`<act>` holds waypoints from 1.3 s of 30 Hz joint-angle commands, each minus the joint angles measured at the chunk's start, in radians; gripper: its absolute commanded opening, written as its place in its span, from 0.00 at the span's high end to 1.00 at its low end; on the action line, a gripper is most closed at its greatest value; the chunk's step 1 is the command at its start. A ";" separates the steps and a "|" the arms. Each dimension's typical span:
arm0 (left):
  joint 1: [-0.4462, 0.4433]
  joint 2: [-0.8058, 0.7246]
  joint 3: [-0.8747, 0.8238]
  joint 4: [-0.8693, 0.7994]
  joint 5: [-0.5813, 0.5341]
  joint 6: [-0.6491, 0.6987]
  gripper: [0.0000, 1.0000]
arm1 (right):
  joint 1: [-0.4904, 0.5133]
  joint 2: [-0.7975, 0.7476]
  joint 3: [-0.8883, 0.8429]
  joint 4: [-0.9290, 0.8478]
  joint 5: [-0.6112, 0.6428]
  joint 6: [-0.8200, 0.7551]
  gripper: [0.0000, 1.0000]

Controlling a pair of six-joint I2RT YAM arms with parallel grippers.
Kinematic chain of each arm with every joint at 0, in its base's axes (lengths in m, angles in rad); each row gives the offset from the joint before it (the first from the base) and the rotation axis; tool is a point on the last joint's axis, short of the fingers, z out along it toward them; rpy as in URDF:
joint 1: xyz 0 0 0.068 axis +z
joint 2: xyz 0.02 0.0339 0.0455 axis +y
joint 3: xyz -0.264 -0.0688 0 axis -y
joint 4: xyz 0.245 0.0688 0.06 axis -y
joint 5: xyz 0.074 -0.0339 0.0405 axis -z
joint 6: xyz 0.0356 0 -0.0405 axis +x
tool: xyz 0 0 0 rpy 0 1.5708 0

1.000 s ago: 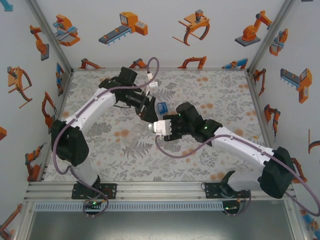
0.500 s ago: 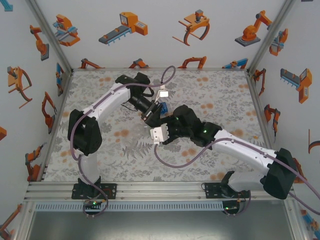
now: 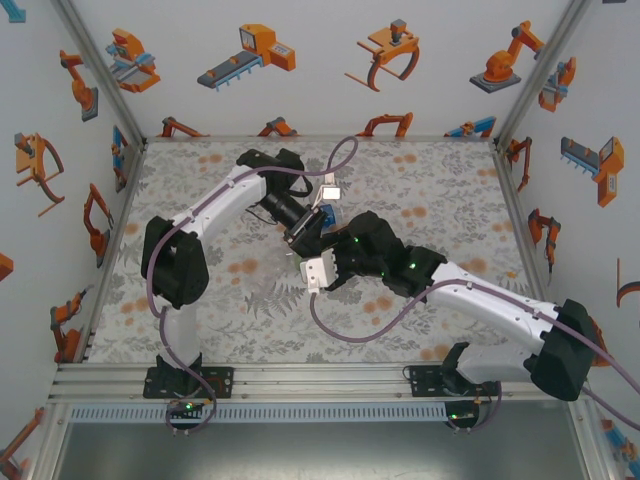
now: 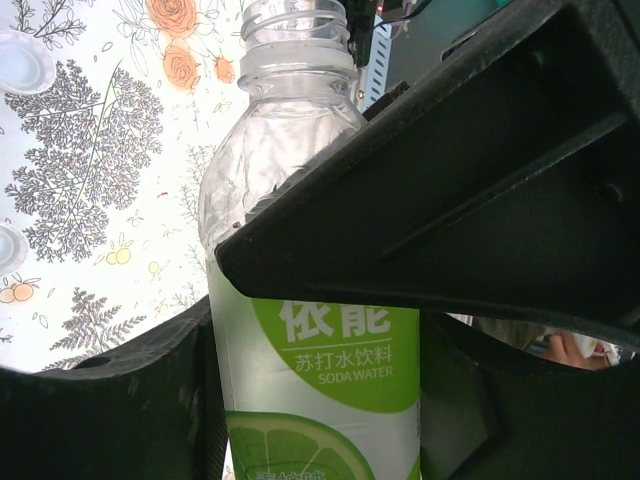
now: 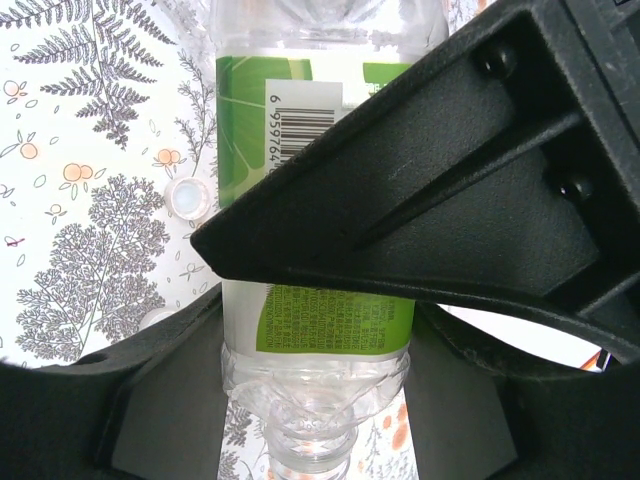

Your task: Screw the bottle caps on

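Left arm [image 3: 215,205] swung in; left jaws clamped on green-label bottle [image 4: 320,380], right jaws gripping it too.

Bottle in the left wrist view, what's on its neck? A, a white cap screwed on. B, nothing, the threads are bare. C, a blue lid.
B: the bottle shows clear, uncovered screw threads on its neck, and a loose white cap lies apart from it on the table.
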 commanded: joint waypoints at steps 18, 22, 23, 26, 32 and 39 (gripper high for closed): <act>0.012 -0.169 -0.103 0.165 -0.209 0.028 0.83 | -0.005 -0.097 -0.039 0.147 0.110 0.214 0.21; 0.020 -0.256 -0.215 0.303 -0.271 0.053 0.85 | -0.022 -0.102 -0.014 0.109 0.105 0.414 0.19; 0.023 -0.277 -0.240 0.332 -0.276 0.069 0.85 | -0.025 -0.101 -0.003 0.096 0.106 0.463 0.19; 0.036 -0.354 -0.339 0.462 -0.294 0.090 0.87 | -0.046 -0.090 0.040 0.042 0.107 0.635 0.18; 0.073 -0.497 -0.525 0.734 -0.339 0.090 0.87 | -0.090 -0.085 0.100 -0.024 0.104 0.996 0.18; 0.082 -0.625 -0.691 0.925 -0.359 0.151 0.94 | -0.197 -0.065 0.118 -0.046 -0.016 1.549 0.24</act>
